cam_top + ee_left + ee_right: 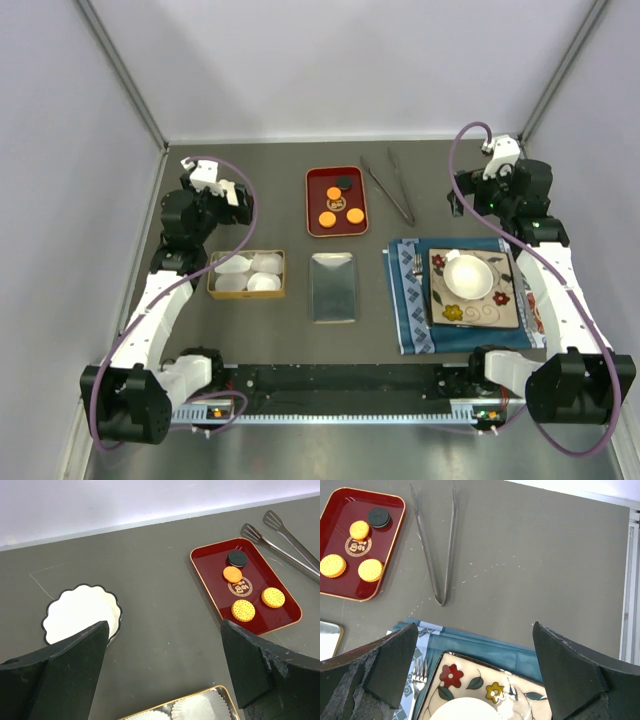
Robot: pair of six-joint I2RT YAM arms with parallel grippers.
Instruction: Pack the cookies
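Now, cookies (pixel 326 219): three orange, one black, all lying in the red tray (pixel 318 180) at the far middle of the surface (pixel 280 190).
Left gripper (pixel 164 632): jaws spread wide, holding nothing, raised left of the red tray.
Right gripper (pixel 475 632): jaws spread wide, holding nothing, above the blue cloth (pixel 470 642).
Tongs (pixel 392 188): just right of the red tray.

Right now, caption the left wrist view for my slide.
Open left gripper facing four cookies on a red tray.
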